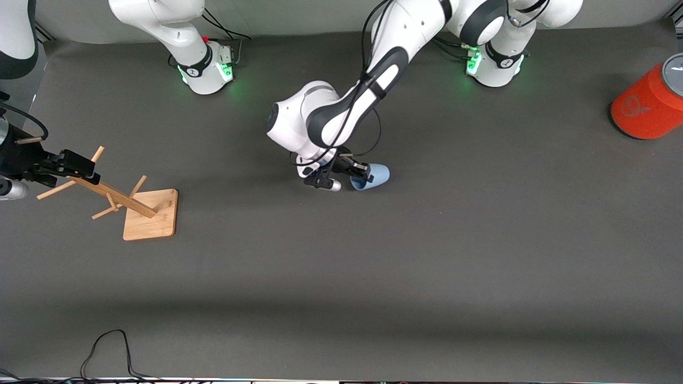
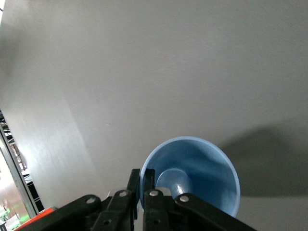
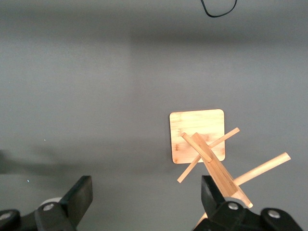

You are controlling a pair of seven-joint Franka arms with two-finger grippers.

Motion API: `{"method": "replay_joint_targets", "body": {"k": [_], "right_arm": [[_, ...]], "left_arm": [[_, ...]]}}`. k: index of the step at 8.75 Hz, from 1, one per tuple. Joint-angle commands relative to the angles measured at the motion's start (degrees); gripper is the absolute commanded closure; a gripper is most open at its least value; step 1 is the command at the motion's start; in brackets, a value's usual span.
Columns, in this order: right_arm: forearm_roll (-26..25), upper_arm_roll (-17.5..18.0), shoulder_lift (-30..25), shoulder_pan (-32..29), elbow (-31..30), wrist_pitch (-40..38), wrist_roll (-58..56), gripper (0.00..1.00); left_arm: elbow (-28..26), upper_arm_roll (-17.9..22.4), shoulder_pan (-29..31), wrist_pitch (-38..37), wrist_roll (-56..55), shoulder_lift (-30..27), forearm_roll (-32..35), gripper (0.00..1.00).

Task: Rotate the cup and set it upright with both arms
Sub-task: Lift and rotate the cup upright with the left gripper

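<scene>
Cup (image 1: 373, 176) was held on its side near mid-bench, mouth toward the front camera and the right arm's end. So not upright yet; the rotate/upright part looked entirely ahead.

Left gripper (image 1: 356, 172) was at the cup, clamped on the rim: the left wrist view showed the fingers (image 2: 148, 185) pinched together across the cup (image 2: 192, 178) wall, one inside the mouth, one outside. Grasp looked done. I judged this as early stage: pickup made, the cup already held up off the bench (image 1: 373, 277).

Right gripper (image 1: 69, 162) hung over the rack (image 1: 136, 210) at the right arm's end of the bench, well apart from the cup, jaws wide and holding nothing. Its wrist view showed the rack (image 3: 207, 144) mostly ahead of and beyond the right-hand finger. That arm was waiting; its share of the two-arm job was not begun.

Left to do, as I read it: turn the cup, bring in the right arm, set it base down.

Hard to make out:
- Front view: left arm's wrist covered much of the rim, so the grip point was hidden there.
- How far the cup was off the bench: couldn't tell.
- Right arm was cut off at the frame edge; only gripper and part of the wrist showed.
- Orange can (image 1: 648, 104) was partly cropped at the left arm's end.
</scene>
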Motion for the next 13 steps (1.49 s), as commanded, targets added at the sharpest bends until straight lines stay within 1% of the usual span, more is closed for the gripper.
{"method": "replay_joint_targets", "body": {"k": [1,2,4,5,7,8,9,10,11,12,13], "right_arm": [[-0.06,-0.07,0.64,-0.01,0.64,0.20,-1.42,0.00],[-0.06,-0.07,0.64,-0.19,0.64,0.20,-1.42,0.00],[-0.06,-0.07,0.38,-0.19,0.64,0.11,-1.33,0.00],[-0.06,-0.07,0.38,-0.10,0.64,0.11,-1.24,0.00],[-0.06,-0.15,0.29,-0.19,0.90,0.11,-1.24,0.00],[-0.06,-0.15,0.29,-0.45,1.08,0.11,-1.33,0.00],[-0.06,-0.24,0.20,-0.45,1.08,0.11,-1.24,0.00],[-0.06,-0.24,0.20,-0.45,1.08,0.11,-1.33,0.00],[-0.06,-0.24,0.11,-0.45,1.08,0.02,-1.24,0.00],[-0.06,-0.16,0.20,-0.37,1.08,0.02,-1.24,0.00],[-0.06,-0.15,0.20,-0.37,1.08,-0.06,-1.24,0.00]], "left_arm": [[-0.26,0.13,3.74,-3.40,3.67,-7.02,-3.97,1.00],[-0.52,0.39,5.85,-3.67,5.33,-11.06,-7.04,1.00],[-2.19,0.22,13.31,-4.37,7.62,-19.67,-14.33,1.00],[-4.20,0.30,16.13,-4.38,7.63,-24.33,-17.41,1.00],[-13.14,0.30,20.61,-0.27,7.72,-34.08,-22.17,1.00],[-18.84,0.31,21.59,3.23,7.72,-38.65,-23.41,1.00],[-26.64,0.48,22.39,9.79,7.55,-43.31,-24.99,1.00],[-34.11,0.48,23.70,16.73,7.63,-46.66,-26.31,1.00],[-40.11,0.57,23.89,23.59,7.02,-48.44,-26.41,1.00],[-45.12,0.48,23.89,30.10,6.41,-49.06,-26.41,1.00],[-49.53,0.57,23.89,37.38,2.83,-48.90,-27.37,1.00]]}}
